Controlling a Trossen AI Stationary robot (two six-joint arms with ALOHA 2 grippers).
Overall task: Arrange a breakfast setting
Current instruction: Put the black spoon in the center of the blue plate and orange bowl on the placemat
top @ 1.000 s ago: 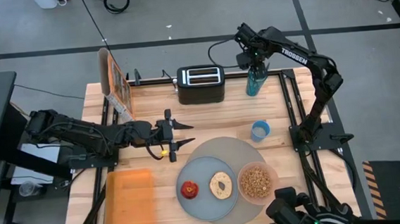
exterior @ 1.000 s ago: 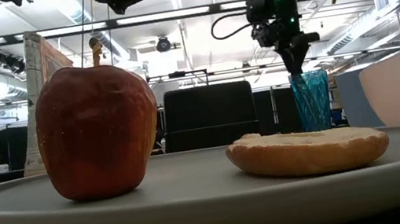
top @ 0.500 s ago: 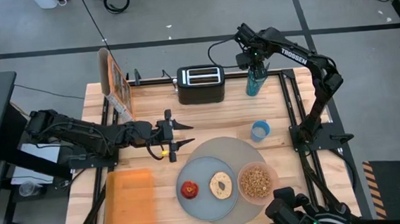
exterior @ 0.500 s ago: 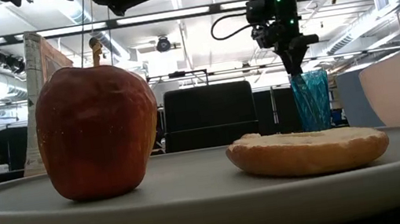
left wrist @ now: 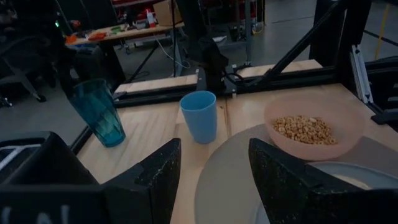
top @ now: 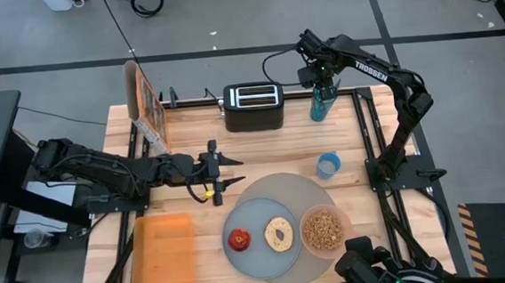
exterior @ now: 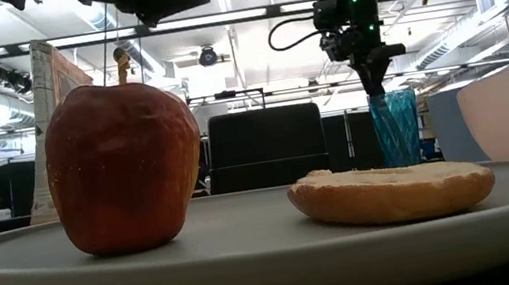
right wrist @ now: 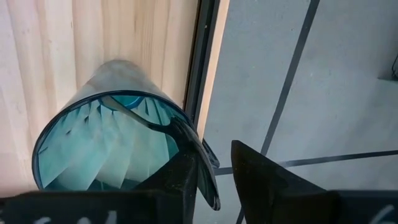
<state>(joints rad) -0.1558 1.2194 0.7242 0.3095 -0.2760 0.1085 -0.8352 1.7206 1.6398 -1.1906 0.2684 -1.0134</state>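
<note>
Right wrist view alone shows right end effector (right wrist: 208, 168) closing on dark utensil in teal tumbler (right wrist: 115, 140); left end effector (left wrist: 214, 177) fingers spread.

grey floor (top: 226, 18), ceiling strip lights (exterior: 246, 14)

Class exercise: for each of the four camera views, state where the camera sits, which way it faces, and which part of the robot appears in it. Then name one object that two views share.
High view: above the table, looking straight down; both arms, left gripper.
Low view: table height, level past the apple and bagel; right gripper at the teal glass.
Left wrist view: looks across the table at the blue cup and cereal bowl; its own fingers.
Right wrist view: looks down; right gripper closing on the dark utensil in the teal glass.
Shared: all four show the teal glass.
</note>
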